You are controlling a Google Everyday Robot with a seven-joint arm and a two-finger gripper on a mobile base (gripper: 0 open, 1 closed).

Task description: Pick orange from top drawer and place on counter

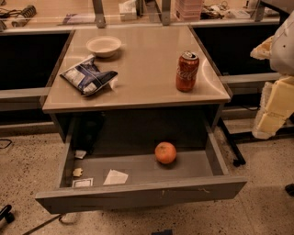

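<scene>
The orange [165, 153] lies on the grey floor of the open top drawer [138, 193], right of centre, near the back. The drawer is pulled out below the square beige counter [142, 69]. My gripper [272, 112] shows as pale yellow blocks under the white arm at the right edge of the view. It is well above the counter's height, off its right side, well to the right of the orange and higher, and touches nothing.
On the counter stand a red soda can [187, 71] at the right, a white bowl [104, 46] at the back left and a blue-white chip bag [88, 75] at the left. Paper scraps [115, 177] lie in the drawer's left half. A cluttered bench [138, 11] runs behind.
</scene>
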